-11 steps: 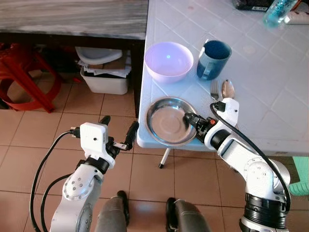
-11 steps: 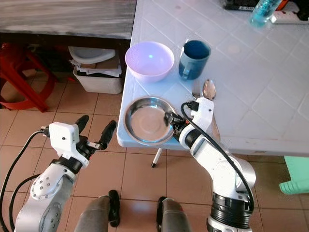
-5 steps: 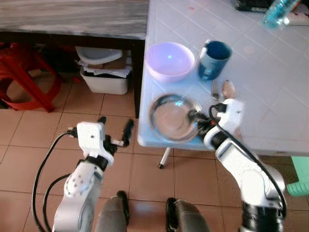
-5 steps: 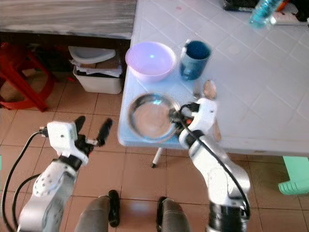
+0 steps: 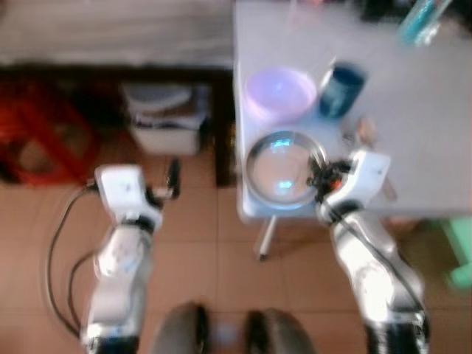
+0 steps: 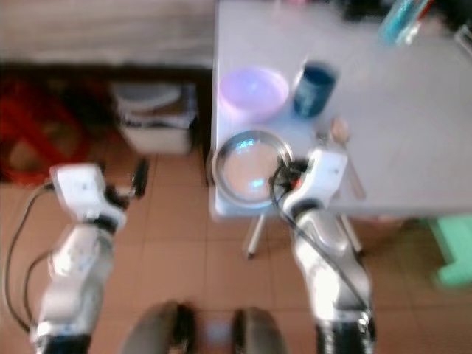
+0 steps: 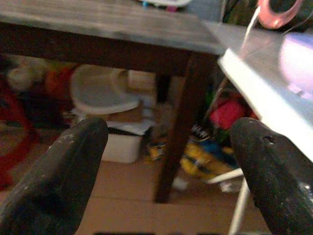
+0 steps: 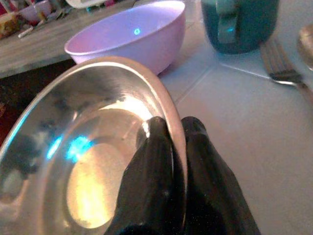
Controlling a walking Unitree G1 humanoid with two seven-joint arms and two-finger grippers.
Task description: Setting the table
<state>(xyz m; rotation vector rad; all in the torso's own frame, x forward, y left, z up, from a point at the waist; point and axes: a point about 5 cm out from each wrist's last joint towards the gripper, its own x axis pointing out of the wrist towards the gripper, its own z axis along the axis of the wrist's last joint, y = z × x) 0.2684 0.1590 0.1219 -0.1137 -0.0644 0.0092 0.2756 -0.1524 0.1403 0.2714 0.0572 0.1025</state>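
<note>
A shiny steel plate (image 5: 282, 168) is held up just above the near left corner of the white tiled table (image 5: 428, 110). My right gripper (image 5: 317, 177) is shut on its right rim; in the right wrist view the two black fingers (image 8: 156, 161) pinch the plate's edge (image 8: 98, 98). Behind the plate stand a pink bowl (image 5: 280, 94) and a dark blue mug (image 5: 339, 90). A fork and spoon (image 5: 365, 133) lie to the right of the plate. My left gripper (image 5: 172, 181) hangs open over the floor, left of the table, with nothing between its fingers (image 7: 63, 166).
Under the dark wooden table to the left stands a white bin (image 5: 166, 122) with a red stool (image 5: 44, 125) beside it. A blue bottle (image 5: 417, 18) stands at the table's far side. A green stool (image 5: 461, 258) sits at the right. My legs are at the bottom of the eye views.
The whole eye view has shifted and blurred, so the camera has moved. My right gripper stays shut on the plate's rim. The left arm has moved forward and a little left, away from my body.
</note>
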